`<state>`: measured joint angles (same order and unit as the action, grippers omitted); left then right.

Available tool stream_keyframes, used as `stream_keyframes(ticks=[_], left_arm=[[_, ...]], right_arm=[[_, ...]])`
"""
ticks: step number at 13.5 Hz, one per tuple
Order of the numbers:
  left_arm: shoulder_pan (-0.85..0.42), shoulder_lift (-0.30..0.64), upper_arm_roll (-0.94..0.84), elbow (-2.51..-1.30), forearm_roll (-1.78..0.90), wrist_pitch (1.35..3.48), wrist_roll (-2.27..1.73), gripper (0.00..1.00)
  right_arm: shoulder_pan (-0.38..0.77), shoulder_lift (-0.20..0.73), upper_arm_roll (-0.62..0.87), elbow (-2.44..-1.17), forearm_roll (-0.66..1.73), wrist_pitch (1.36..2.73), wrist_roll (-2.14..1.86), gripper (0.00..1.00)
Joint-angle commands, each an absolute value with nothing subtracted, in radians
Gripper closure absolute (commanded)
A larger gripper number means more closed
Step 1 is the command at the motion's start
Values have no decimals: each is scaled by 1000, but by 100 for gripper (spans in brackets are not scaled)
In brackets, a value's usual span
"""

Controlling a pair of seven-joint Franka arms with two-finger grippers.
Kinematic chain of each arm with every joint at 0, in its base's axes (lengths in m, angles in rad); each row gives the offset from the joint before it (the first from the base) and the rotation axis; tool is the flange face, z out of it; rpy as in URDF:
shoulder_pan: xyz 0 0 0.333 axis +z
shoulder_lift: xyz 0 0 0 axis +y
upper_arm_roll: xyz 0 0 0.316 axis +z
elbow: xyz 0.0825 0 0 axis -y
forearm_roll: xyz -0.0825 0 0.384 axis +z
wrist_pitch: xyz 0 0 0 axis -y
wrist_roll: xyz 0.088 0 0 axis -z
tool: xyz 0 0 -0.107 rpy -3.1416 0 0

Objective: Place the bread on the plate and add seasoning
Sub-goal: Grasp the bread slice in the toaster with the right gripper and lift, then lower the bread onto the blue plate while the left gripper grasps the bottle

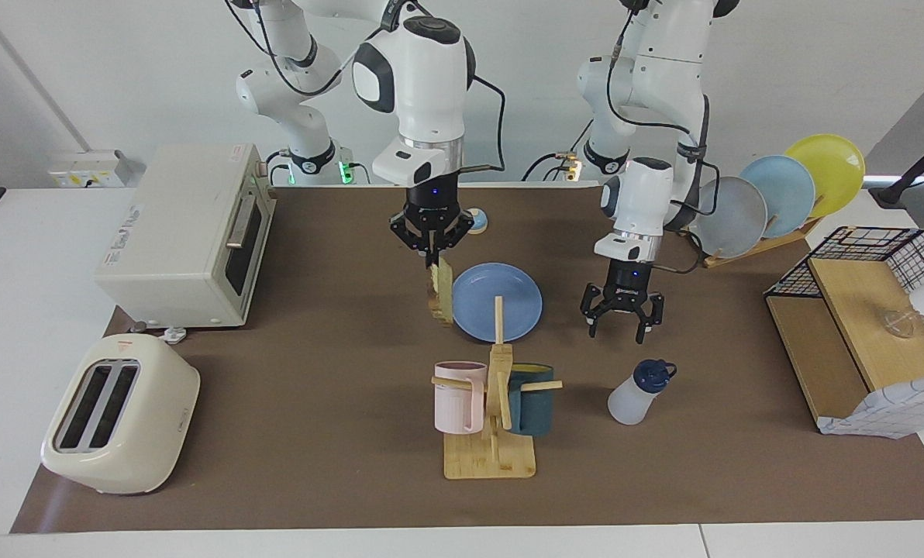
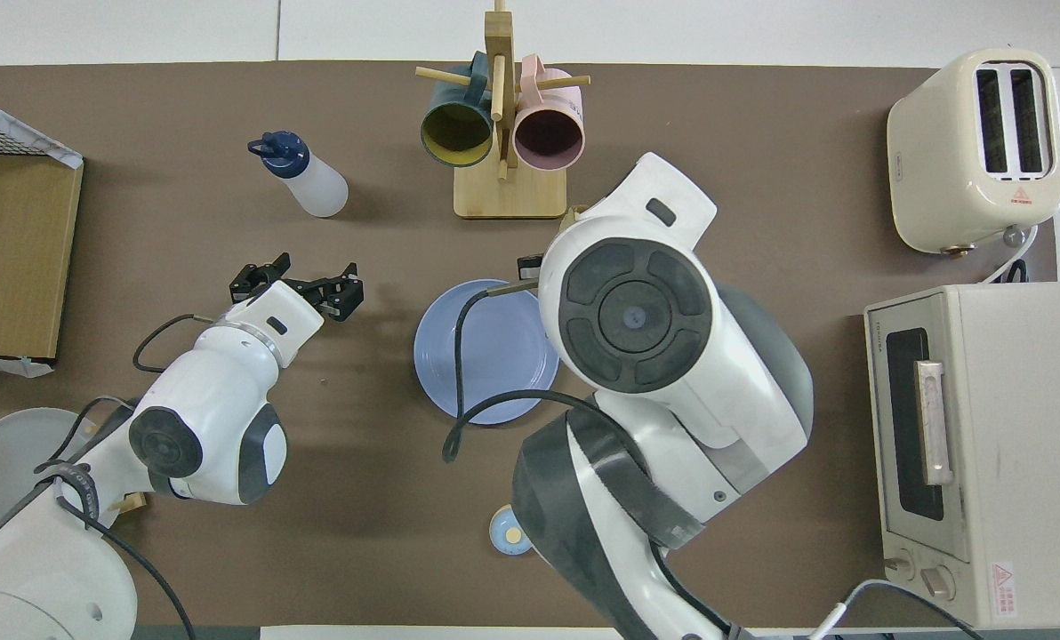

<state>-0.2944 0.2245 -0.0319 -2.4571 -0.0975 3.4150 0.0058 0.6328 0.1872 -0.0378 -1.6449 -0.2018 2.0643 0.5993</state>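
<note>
Bread transfer under way, not finished. The right gripper (image 1: 432, 249) is clenched on the top edge of the bread (image 1: 440, 301), which hangs on edge in the air over the rim of the plate (image 1: 508, 294) at the right arm's end (in the overhead view the arm's wrist hides slice and gripper almost entirely). The plate carries nothing and sits mid-counter (image 1: 322, 403), between the bell (image 1: 477, 222) and the mug tree (image 1: 496, 403).

Left gripper (image 1: 622, 306) hangs with its fingers spread, grasping nothing, over bare counter beside the plate toward the left arm's end. The seasoning (image 1: 639, 394) stands, leaning slightly, farther from the robots than that gripper, beside the mug tree, cap on, untouched.

Status, as a judgement:
- Done: bread picked up and brought to the plate's edge.
- Left: carry it over the plate's middle, lay it flat, let go.
- Left: take the seasoning bottle, bring it over the bread, dispense (the left arm looks placed for this).

Neither half of the task is complete.
</note>
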Motion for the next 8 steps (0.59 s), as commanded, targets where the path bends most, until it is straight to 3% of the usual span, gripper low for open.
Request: stream_keyframes(ticks=[1, 4, 8], left_arm=[[-343, 287, -11, -2421, -147, 3468, 6, 0], [-417, 299, 76, -2395, -163, 3473, 12, 0], [-645, 350, 318, -2355, -179, 3470, 12, 0]], right_arm=[[661, 208, -41, -1674, -186, 2132, 661, 100], [666, 199, -34, -1753, -166, 2256, 673, 100], [738, 242, -25, -1761, -160, 2321, 739, 100]])
